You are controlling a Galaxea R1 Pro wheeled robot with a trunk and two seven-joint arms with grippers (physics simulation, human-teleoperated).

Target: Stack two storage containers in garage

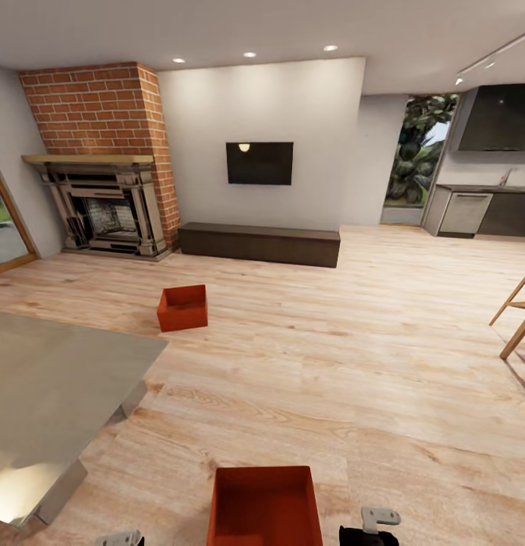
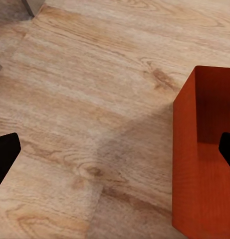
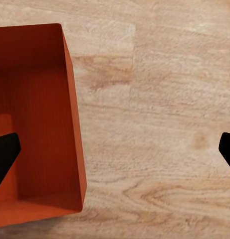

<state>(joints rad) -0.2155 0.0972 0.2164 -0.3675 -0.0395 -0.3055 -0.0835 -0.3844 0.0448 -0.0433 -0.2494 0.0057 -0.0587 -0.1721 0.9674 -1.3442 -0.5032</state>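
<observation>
In the living room, one storage container sits on the wood floor between our two arms. Our left tool and right tool both hang spread wide, grasping nothing. The second storage container stands farther off, toward the fireplace.

Two red-orange storage containers sit on light wood-grain planks, near a red-brick fireplace.
</observation>
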